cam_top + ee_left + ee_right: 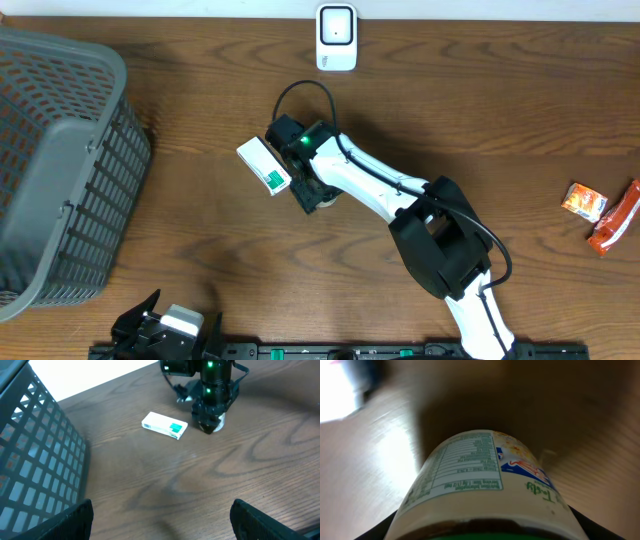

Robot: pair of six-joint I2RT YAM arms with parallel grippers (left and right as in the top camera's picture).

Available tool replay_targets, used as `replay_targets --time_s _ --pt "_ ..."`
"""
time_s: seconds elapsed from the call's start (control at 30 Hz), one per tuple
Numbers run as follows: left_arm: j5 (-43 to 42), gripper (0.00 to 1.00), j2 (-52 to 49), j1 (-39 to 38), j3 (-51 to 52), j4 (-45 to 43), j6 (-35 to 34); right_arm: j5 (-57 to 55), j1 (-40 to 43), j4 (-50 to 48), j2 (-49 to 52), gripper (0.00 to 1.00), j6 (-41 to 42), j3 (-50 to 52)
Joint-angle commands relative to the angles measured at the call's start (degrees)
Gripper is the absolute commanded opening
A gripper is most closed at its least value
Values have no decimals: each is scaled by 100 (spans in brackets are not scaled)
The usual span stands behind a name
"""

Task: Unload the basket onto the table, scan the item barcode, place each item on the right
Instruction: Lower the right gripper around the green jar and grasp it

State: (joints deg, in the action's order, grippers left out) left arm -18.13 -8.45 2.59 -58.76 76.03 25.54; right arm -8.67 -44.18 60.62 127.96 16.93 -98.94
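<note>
Basket (60, 150) far left. Left claw (160, 522) open wide, high over the near desk edge. Green-and-white box (265, 165) lies flat just left of the right claw (318, 188). Right claw is opening around the jar (485, 480), its long axis along the fingers; nutrition panel faces the wrist camera, barcode unseen. Scanner (336, 37) up-desk, slightly right; way looks unobstructed, right arm nearer. Snack packets (583, 202) far right.

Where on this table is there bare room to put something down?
Bare wood lies between the basket and the box, and between the right arm and the packets. Crowded at the middle, where box, jar and right gripper meet below the scanner.
</note>
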Motion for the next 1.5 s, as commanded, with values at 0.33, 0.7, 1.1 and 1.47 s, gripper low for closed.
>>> replay_targets --time_s 0.33,0.7,1.1,1.47 --pt "-85 87 37 24 -26 -17 33 -831 52 -20 33 75 3967 50" --pt "-87 86 37 24 -26 -17 33 -216 210 0 -15 99 3958 68" --pt "-87 86 37 24 -26 -17 33 509 514 382 -785 99 3722 -275" --pt "-87 86 35 24 -26 -17 33 1368 828 205 -599 99 3025 -240"
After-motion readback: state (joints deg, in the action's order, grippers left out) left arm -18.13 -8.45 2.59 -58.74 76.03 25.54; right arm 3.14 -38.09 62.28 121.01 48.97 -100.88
